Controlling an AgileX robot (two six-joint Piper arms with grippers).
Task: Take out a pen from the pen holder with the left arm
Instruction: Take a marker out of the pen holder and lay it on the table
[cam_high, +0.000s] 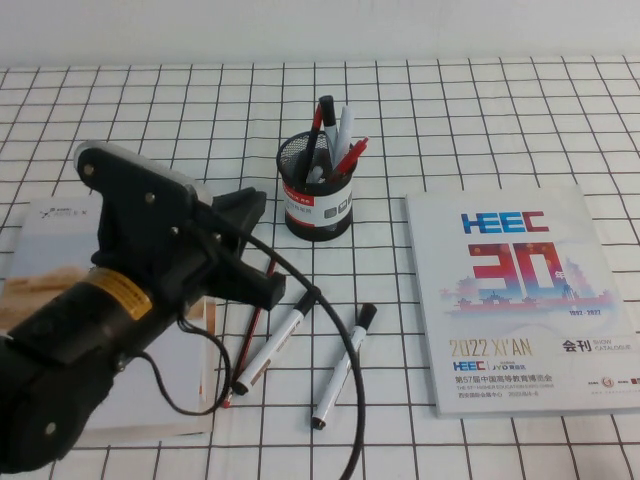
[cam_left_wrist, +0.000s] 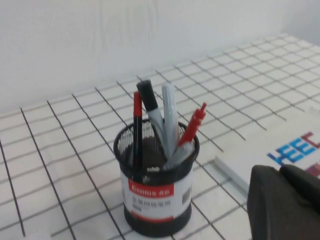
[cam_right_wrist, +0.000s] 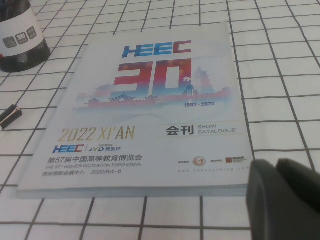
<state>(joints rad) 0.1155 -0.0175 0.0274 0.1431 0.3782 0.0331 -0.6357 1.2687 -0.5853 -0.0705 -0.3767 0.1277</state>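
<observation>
In the high view the pen holder (cam_high: 316, 200) stands mid-table with the pens (cam_high: 332, 135) inside, a catalogue (cam_high: 520, 300) to its right and loose pens (cam_high: 272, 342) in front. The left gripper (cam_high: 266, 286) hovers near the holder. In the left wrist view this gripper is clenched on nothing, apart from the holder. In the right wrist view the right gripper (cam_right_wrist: 285, 200) hangs over the catalogue's edge, and its state I cannot tell.

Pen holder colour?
Pen holder black mesh, red-white label; best in left wrist view. Left gripper near it, right gripper by catalogue.
</observation>
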